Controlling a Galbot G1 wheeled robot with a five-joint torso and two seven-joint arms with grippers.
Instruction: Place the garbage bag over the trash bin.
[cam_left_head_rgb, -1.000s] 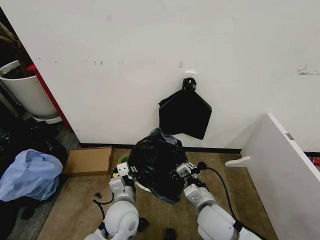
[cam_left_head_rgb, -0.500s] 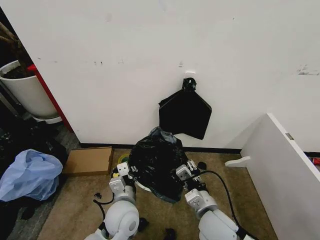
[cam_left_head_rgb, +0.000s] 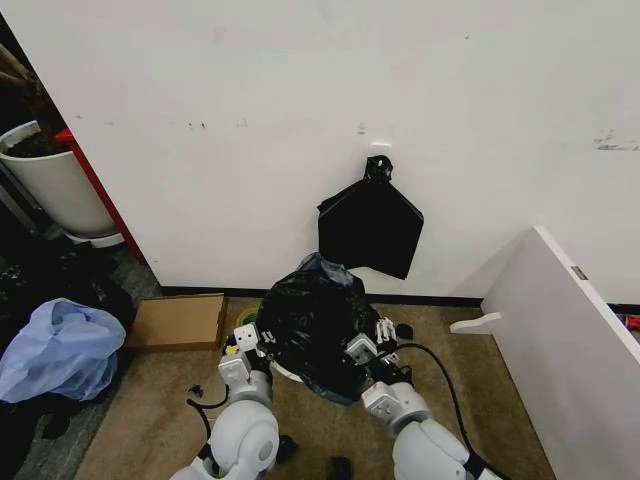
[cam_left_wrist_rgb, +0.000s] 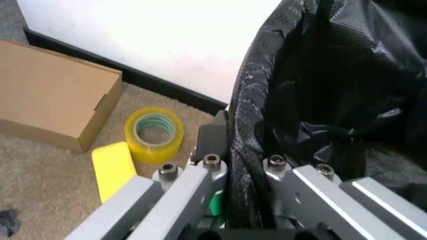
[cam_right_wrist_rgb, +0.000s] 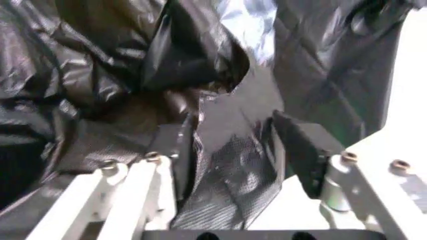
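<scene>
Now – left tool (cam_left_wrist_rgb: 230, 170) clenched on garbage bag (cam_left_head_rgb: 315, 325) | right tool (cam_right_wrist_rgb: 233, 150) parted, seemingly grazing bag

One glossy black garbage bag (cam_left_head_rgb: 312, 325), one flat black bundle (cam_left_head_rgb: 370, 228) hanging on the wall, one pale blue plastic bag (cam_left_head_rgb: 58, 348), one cardboard box (cam_left_head_rgb: 178, 321), one roll of yellow tape (cam_left_wrist_rgb: 155, 134), one yellow sponge (cam_left_wrist_rgb: 114, 167), one large white tub (cam_left_head_rgb: 52, 185), two grippers.
</scene>
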